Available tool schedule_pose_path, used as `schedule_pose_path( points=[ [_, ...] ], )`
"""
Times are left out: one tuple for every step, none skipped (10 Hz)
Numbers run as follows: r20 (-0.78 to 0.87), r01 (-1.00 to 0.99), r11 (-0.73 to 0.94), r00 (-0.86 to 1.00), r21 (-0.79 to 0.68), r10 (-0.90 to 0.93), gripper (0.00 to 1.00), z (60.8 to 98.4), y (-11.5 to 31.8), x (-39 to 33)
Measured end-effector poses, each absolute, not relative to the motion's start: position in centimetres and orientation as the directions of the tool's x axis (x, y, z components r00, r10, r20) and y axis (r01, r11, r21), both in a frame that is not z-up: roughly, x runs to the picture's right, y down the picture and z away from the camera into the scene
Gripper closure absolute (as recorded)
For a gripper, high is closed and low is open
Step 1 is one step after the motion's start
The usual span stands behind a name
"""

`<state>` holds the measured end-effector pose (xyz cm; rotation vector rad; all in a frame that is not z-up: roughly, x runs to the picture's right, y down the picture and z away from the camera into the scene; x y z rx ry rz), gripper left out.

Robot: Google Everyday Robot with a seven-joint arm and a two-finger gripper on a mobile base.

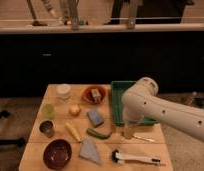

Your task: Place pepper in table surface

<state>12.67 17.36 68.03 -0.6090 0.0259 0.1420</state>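
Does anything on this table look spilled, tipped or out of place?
Nothing stands out. The pepper lies flat on the table surface, nothing looks spilled, and the tool hangs well above the table to its right, near the green tray.
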Motion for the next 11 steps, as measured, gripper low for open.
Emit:
schedule_pose_path(
  points=[
    [-0.057, -0.123, 0.812, 0.992, -0.571, 0.11, 0.2, 67.9, 18.0, 10.8],
    [-0.051, -0.106, 0.814, 0.994, -0.571, 0.094, 0.2, 67.8, 18.5, 9.0],
    [-0.043, -0.09, 0.815, 0.996, -0.572, 0.08, 0.2, 67.7, 19.3, 7.3],
    [-0.039, -0.084, 0.816, 0.996, -0.573, 0.075, 0.2, 67.9, 19.7, 6.5],
    [-0.034, -0.083, 0.809, 0.996, -0.581, 0.078, 0.2, 68.4, 20.7, 5.7],
    [-0.029, -0.09, 0.8, 0.995, -0.593, 0.091, 0.2, 69.2, 21.4, 5.3],
    [-0.026, -0.097, 0.793, 0.994, -0.602, 0.103, 0.2, 69.7, 21.8, 5.0],
    [-0.026, -0.105, 0.786, 0.993, -0.609, 0.113, 0.2, 70.2, 22.1, 4.7],
    [-0.031, -0.116, 0.777, 0.992, -0.618, 0.123, 0.2, 70.9, 22.5, 4.4],
    [-0.034, -0.121, 0.771, 0.991, -0.625, 0.128, 0.2, 71.6, 22.8, 3.9],
    [-0.039, -0.124, 0.766, 0.991, -0.631, 0.128, 0.2, 72.1, 23.0, 3.5]
  ],
)
